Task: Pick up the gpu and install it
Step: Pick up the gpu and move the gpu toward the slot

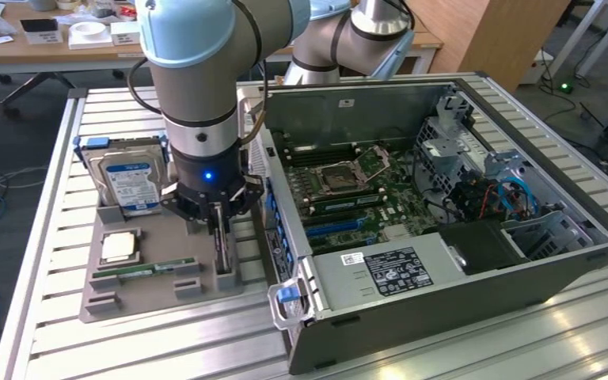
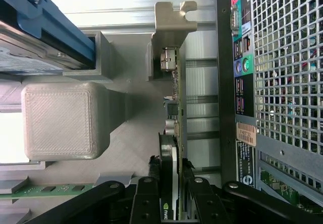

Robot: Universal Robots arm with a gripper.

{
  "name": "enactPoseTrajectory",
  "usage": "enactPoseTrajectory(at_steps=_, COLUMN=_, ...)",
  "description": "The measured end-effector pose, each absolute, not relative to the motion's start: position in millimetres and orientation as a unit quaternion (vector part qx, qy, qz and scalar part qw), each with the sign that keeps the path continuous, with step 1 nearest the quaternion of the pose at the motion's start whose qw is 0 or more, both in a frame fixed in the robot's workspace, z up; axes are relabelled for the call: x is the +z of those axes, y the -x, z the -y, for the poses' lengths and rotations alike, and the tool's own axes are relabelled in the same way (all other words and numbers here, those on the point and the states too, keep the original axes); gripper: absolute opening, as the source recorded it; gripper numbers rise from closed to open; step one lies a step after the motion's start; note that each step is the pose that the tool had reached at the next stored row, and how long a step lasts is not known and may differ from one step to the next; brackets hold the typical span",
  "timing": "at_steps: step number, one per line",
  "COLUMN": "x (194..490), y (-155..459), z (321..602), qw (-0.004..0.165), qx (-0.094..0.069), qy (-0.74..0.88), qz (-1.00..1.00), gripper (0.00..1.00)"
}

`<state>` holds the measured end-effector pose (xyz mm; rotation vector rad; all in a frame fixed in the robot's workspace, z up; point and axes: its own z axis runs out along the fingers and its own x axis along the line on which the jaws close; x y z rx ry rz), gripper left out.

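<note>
Wrist view shows my gripper [image 2: 170, 172] closed on the gpu [image 2: 174, 98]. One of my black fingers [image 2: 146, 204] is on each side of the thin card, and both press on it. The card has a black face and a silver metal end [image 2: 174, 17].

From the exterior view, my gripper [image 1: 216, 218] points straight down at the gray tray [image 1: 146, 299]. The gpu [image 1: 222, 255] stands on its thin edge in a slot at the tray's edge on the exterior view's right, close to the open computer case [image 1: 557, 265]. A silver hard drive [image 1: 135, 186] stands at the far end of the tray. A small square chip [image 1: 121, 247] and a green RAM stick [image 1: 140, 271] lie in the tray too, apart from my gripper.
</note>
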<state>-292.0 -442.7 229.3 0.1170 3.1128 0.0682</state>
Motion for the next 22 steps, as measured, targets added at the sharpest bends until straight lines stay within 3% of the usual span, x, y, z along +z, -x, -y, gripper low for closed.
enactPoseTrajectory(at_steps=22, x=238.6, y=292.0, z=442.7, qw=0.013, qx=0.022, qy=-0.038, qz=-0.999, gripper=0.27)
